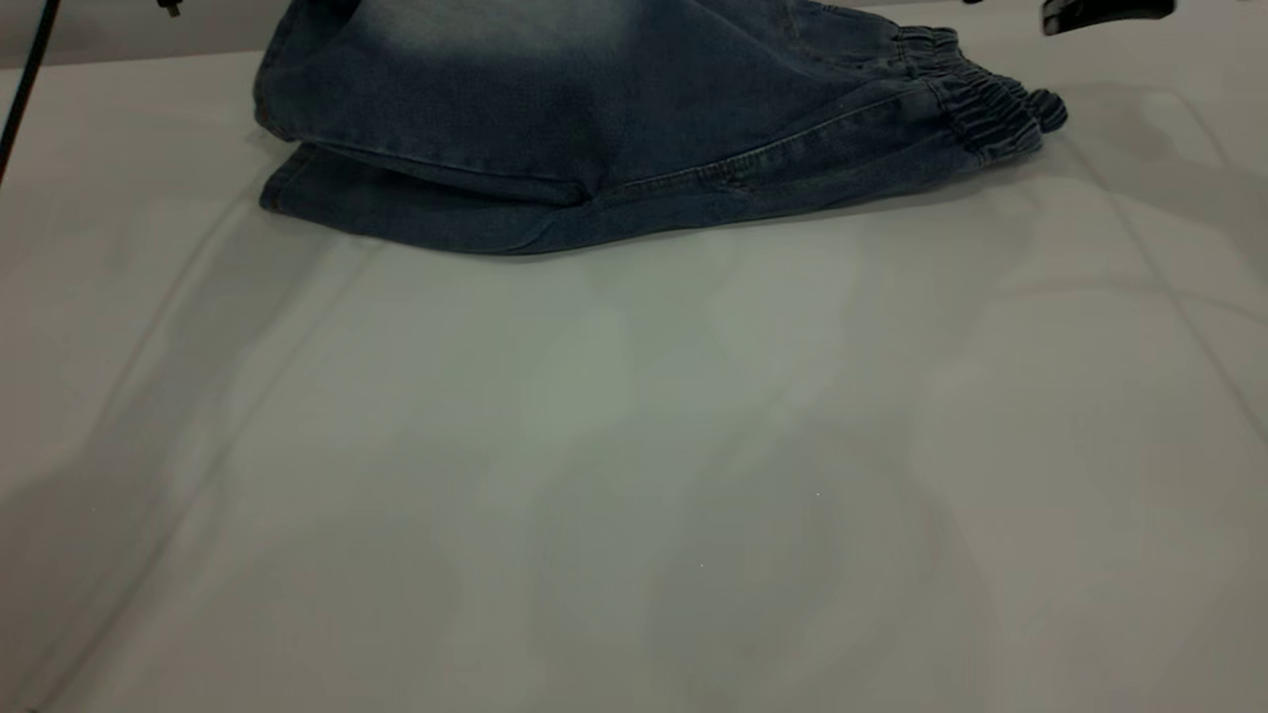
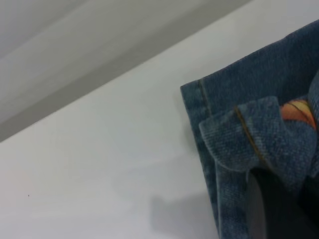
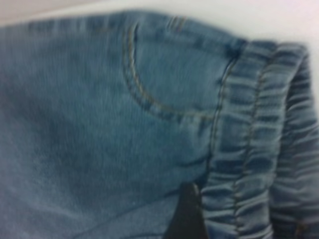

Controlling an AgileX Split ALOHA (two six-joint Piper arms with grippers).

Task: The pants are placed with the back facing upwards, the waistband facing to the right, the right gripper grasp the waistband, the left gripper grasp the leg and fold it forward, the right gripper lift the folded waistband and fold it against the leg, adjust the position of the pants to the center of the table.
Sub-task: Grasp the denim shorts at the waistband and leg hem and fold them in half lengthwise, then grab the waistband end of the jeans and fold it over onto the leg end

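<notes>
Pants [image 1: 594, 129]: blue denim shorts, lying on the far part of the table [image 1: 634, 475], folded lengthwise with one layer on top of the other; in the exterior view, reaching up to and past the top edge. Waistband [image 1: 991, 99]: at the right end of the shorts, gathered and ruched, both layers stacked and resting on the table surface. Leg hems: at the left end, upper hem set slightly back from the lower one. Side seam: running along the near edge from hems toward waistband. Leg [image 2: 249, 134], in the left wrist view: hem corner curled over on itself, showing gold stitching and a patch of orange print [image 2: 298, 113] at the fold. Left gripper [image 2: 279, 209]: at this hem corner, seen only as a dark part directly against the curled denim; nearly closed, most likely pinching it. Right gripper [image 3: 187, 216]: at the waistband end, seen in the right wrist view only as a dark tip over the denim just beside the gathered band and near a curved stitched pocket seam [image 3: 149, 94]; spread or pressed together cannot be told. Black cable [image 1: 28, 84]: crossing the far left corner of the exterior view, apart from the shorts. Near part of the table: plain white.
</notes>
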